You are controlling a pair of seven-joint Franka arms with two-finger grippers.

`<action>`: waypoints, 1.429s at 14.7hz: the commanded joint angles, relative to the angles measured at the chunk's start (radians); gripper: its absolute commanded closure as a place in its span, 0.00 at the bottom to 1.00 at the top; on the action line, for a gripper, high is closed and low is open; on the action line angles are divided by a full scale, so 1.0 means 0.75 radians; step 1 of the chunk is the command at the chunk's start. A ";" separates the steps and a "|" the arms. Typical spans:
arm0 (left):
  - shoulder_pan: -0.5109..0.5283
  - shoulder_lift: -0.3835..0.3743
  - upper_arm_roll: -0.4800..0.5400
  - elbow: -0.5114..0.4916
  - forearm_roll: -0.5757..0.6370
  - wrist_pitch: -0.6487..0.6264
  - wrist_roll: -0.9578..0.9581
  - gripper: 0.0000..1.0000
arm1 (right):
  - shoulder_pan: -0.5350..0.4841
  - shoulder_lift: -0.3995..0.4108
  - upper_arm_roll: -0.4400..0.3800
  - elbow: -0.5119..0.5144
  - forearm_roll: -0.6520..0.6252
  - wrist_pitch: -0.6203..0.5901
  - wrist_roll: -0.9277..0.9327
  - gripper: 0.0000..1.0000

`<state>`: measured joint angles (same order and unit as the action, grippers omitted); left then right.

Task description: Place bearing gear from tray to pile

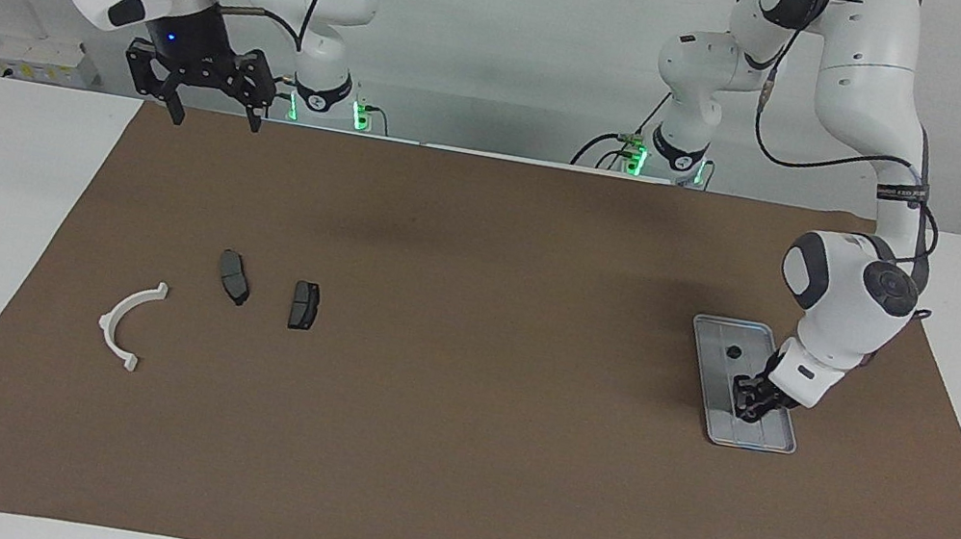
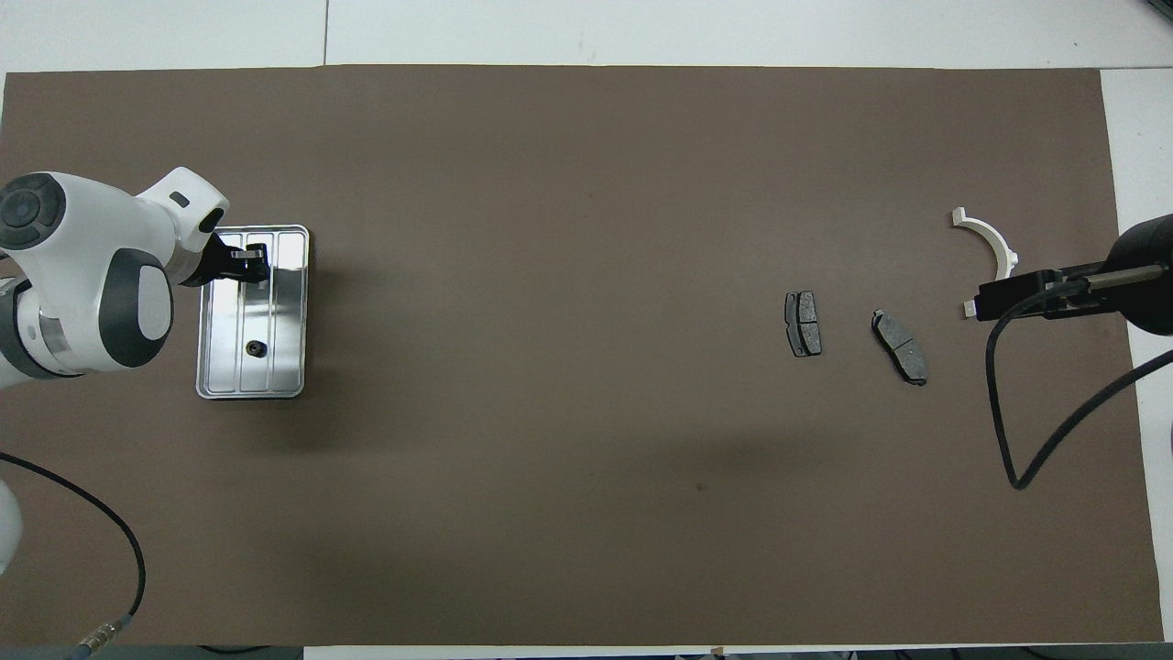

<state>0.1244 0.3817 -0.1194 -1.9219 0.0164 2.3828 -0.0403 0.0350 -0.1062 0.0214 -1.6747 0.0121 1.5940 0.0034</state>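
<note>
The left arm is extended from its base down to the table, the forearm descending steeply and the white wrist bent low at its own end of the table. The left gripper point(image 1: 750, 407) point(image 2: 252, 263) is pointed almost straight down, its black fingers drawn close together; whether anything is clamped between them cannot be determined. A black cable is looped along the left arm's upper links.

The right arm is held raised and is waiting at its own end of the table. The right gripper point(image 1: 211, 113) is hung vertically in the air, its two fingers spread wide apart and pointed straight down. Nothing is held in it.
</note>
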 commanded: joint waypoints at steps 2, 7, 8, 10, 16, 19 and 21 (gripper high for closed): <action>-0.088 0.023 -0.004 0.224 0.005 -0.233 -0.170 1.00 | 0.000 -0.020 -0.002 -0.015 0.010 0.006 -0.031 0.00; -0.466 0.013 0.000 0.343 0.011 -0.418 -0.875 1.00 | -0.002 -0.018 -0.002 -0.013 0.010 0.006 -0.033 0.00; -0.535 0.013 0.000 0.343 0.015 -0.416 -0.998 1.00 | -0.002 -0.018 -0.002 -0.015 0.010 0.006 -0.033 0.00; -0.632 0.013 -0.002 0.331 0.015 -0.406 -1.154 1.00 | -0.002 -0.020 -0.002 -0.015 0.010 0.006 -0.033 0.00; -0.769 -0.032 -0.002 0.031 0.019 -0.201 -1.421 0.92 | -0.004 -0.020 -0.002 -0.015 0.010 -0.006 -0.037 0.00; -0.781 -0.051 -0.006 -0.055 0.019 -0.117 -1.488 0.87 | -0.002 -0.020 -0.002 -0.015 0.010 -0.002 -0.039 0.00; -0.786 -0.061 -0.004 -0.076 0.019 -0.125 -1.488 0.01 | -0.002 -0.020 -0.002 -0.015 0.010 0.002 -0.047 0.00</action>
<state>-0.4450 0.3809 -0.1383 -1.9125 0.0172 2.2638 -1.1265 0.0350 -0.1063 0.0214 -1.6747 0.0121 1.5927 0.0032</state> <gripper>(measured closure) 0.617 0.000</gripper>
